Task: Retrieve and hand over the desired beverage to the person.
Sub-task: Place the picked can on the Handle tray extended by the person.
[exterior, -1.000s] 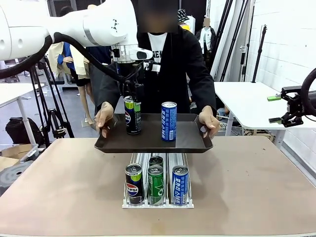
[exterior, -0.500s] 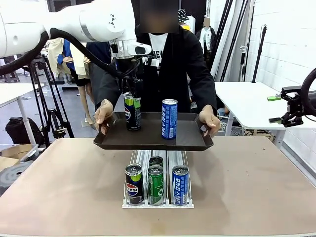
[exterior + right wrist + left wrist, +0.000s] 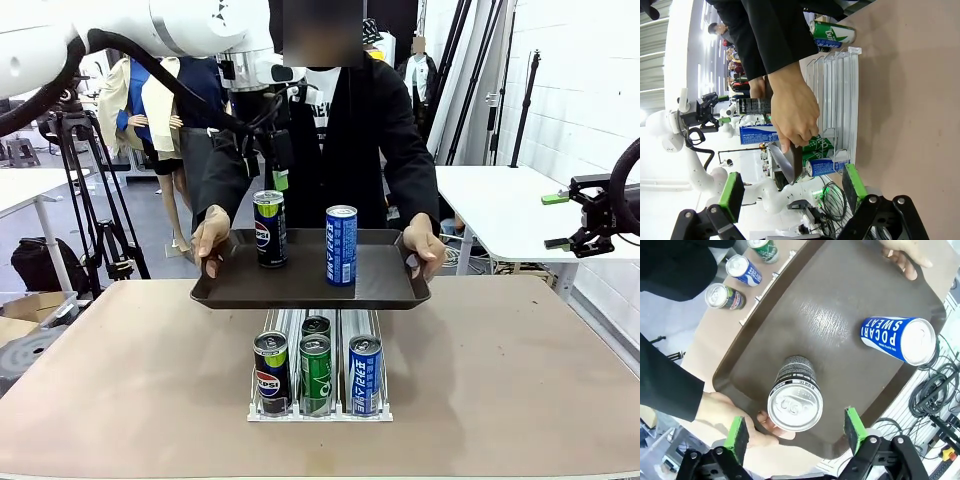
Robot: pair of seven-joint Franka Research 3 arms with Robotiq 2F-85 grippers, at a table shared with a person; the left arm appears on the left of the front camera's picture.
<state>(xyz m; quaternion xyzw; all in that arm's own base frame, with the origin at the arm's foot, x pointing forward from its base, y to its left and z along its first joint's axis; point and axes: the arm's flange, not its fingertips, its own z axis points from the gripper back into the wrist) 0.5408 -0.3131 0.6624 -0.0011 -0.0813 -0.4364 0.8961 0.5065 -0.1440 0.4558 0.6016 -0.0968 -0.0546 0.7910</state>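
Observation:
A black Pepsi can (image 3: 268, 229) stands upright on the dark brown tray (image 3: 300, 288), with a blue Pocari Sweat can (image 3: 341, 245) to its right. The person (image 3: 340, 130) in a black jacket holds the tray by both ends over the table. My left gripper (image 3: 266, 168) hangs open just above the Pepsi can, apart from it. In the left wrist view the Pepsi can top (image 3: 795, 406) lies between the spread green pads (image 3: 737, 432) of the left gripper (image 3: 796, 431). My right gripper (image 3: 553, 221) stays open at the far right, beside the table.
A clear wire rack (image 3: 318, 405) on the table under the tray holds a Pepsi can (image 3: 272, 372), a green can (image 3: 315, 372) and a blue can (image 3: 365, 375). The person's hand (image 3: 792, 115) grips the tray's end. A white side table (image 3: 500, 205) stands at the right.
My left gripper has opened, let go of the Pepsi can on the tray and risen above it. The tray has stayed roughly level. The right arm has not moved.

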